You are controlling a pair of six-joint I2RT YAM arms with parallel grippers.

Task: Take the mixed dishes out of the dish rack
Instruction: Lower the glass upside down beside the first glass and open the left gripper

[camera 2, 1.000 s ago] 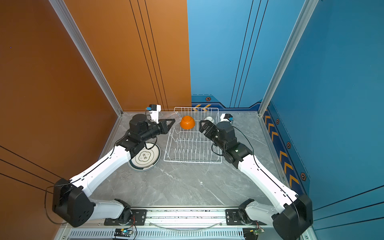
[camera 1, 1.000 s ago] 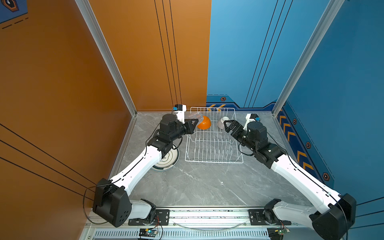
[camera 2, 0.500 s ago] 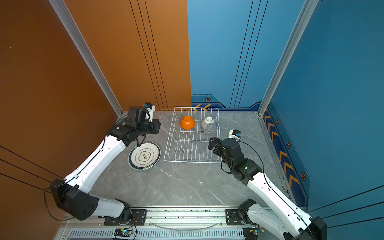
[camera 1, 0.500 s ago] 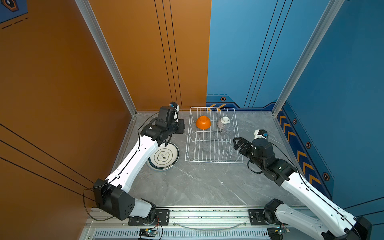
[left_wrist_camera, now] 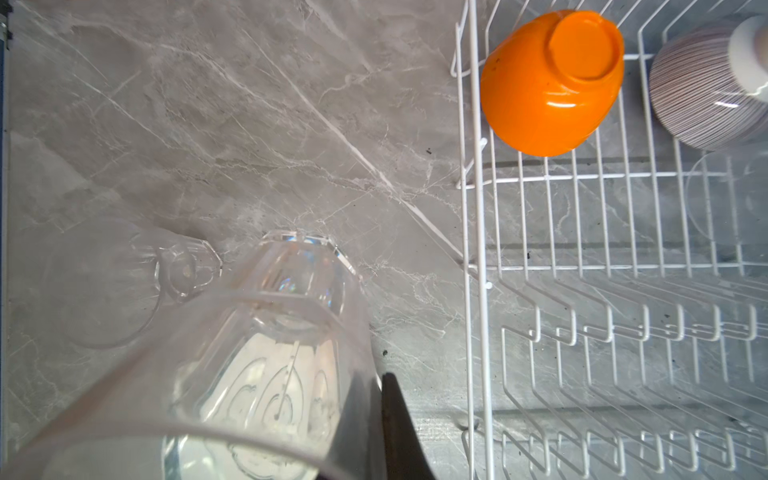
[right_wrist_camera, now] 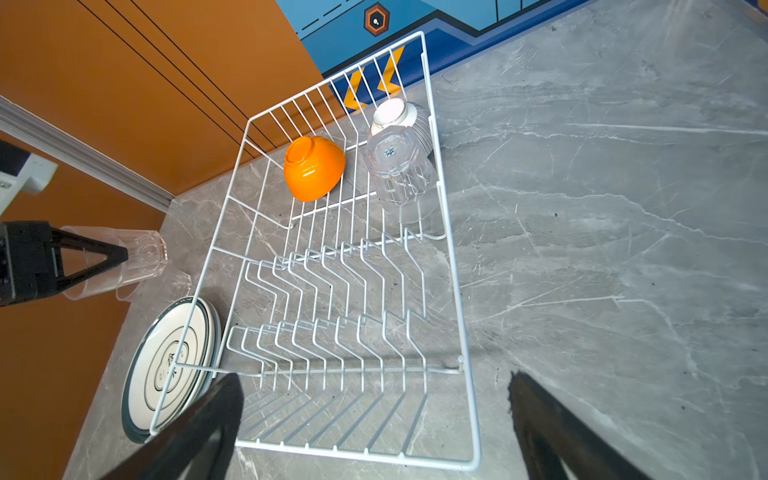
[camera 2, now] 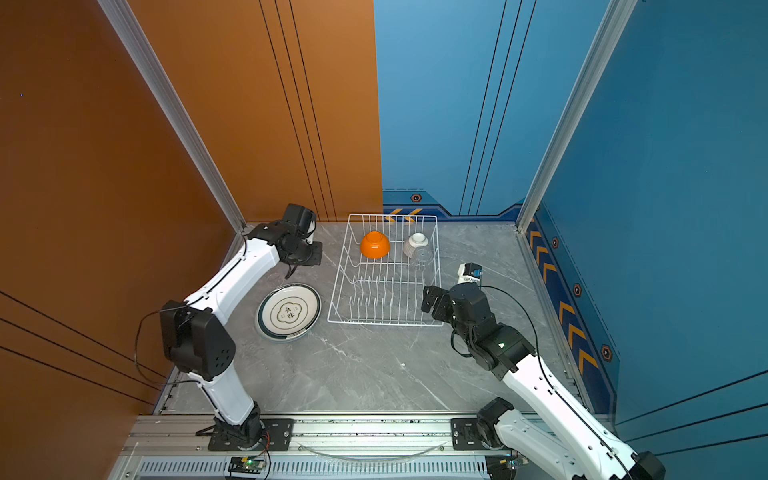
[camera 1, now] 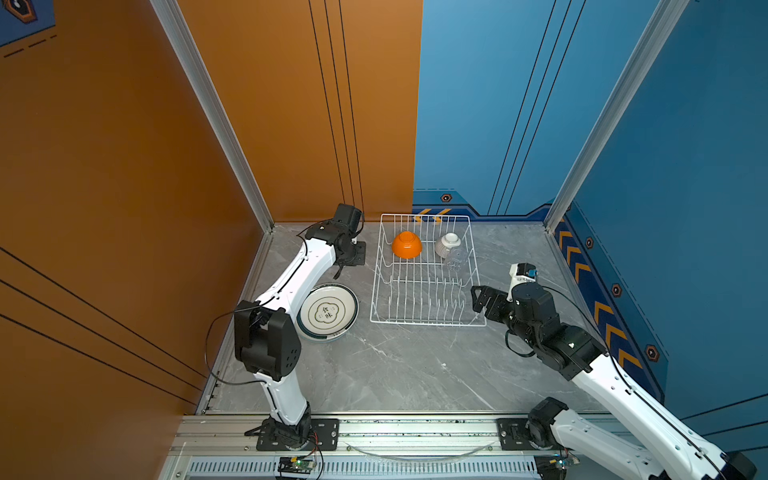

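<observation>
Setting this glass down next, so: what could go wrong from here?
The held glass in the left end effector hangs close to a second glass on the counter; setting it down could knock that one. In the dish rack, the clear glass crowds the ribbed bowl; grabbing it with the right end effector might shift both.

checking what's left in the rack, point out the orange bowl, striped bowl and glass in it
orange bowl (right_wrist_camera: 314, 171): right wrist view, on its side wall
striped bowl (left_wrist_camera: 698, 91): left wrist view, on its lined side
clear glass (right_wrist_camera: 405, 187): right wrist view, on its side
</observation>
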